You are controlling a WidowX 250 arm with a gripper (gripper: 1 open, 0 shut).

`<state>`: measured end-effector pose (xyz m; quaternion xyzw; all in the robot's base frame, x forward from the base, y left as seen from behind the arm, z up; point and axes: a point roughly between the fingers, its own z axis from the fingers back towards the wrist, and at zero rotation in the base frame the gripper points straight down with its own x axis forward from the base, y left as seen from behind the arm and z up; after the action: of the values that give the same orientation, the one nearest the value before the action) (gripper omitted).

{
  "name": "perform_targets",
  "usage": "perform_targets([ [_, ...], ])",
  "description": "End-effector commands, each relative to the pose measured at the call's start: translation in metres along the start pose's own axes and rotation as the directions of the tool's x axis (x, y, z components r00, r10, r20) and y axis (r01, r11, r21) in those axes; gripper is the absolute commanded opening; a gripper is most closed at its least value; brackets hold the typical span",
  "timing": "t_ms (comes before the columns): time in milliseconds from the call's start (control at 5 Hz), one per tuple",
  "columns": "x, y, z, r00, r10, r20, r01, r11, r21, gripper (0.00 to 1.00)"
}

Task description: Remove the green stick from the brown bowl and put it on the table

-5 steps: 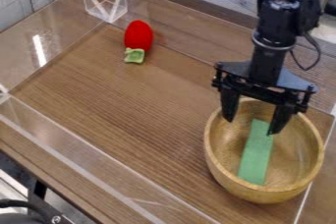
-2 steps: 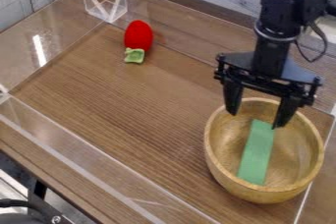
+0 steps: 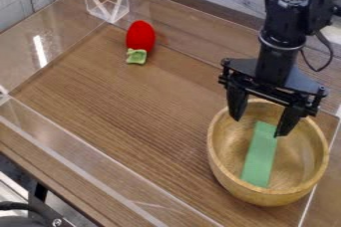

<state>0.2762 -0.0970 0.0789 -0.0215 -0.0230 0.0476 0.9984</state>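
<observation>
I'm poised over the brown bowl (image 3: 268,160), my gripper (image 3: 262,117) pointing down, fingers spread wide with nothing between them. The green stick (image 3: 262,158) lies inside the bowl, leaning up toward the far rim. My right fingertip looks close to its upper end, though I can't tell if it touches. A red strawberry toy (image 3: 139,41) sits well away on the table (image 3: 120,112).

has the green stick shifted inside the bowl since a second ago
No. The green stick lies at the same slant against the brown bowl, its upper end under the open gripper.
</observation>
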Motion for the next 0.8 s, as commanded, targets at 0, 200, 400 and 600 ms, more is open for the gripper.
perform_targets([
  [0, 0.0, 0.002, 0.0, 0.998, -0.052, 0.046, 0.053, 0.998, -0.025, 0.0],
  [200, -0.006, 0.004, -0.012, 0.993, -0.114, 0.044, 0.115, 0.993, -0.028, 0.0],
  [400, -0.004, 0.008, 0.011, 0.981, -0.183, 0.063, 0.185, 0.982, -0.036, 0.0],
  [600, -0.001, 0.015, 0.048, 0.966, -0.234, 0.109, 0.239, 0.97, -0.038, 0.0],
])
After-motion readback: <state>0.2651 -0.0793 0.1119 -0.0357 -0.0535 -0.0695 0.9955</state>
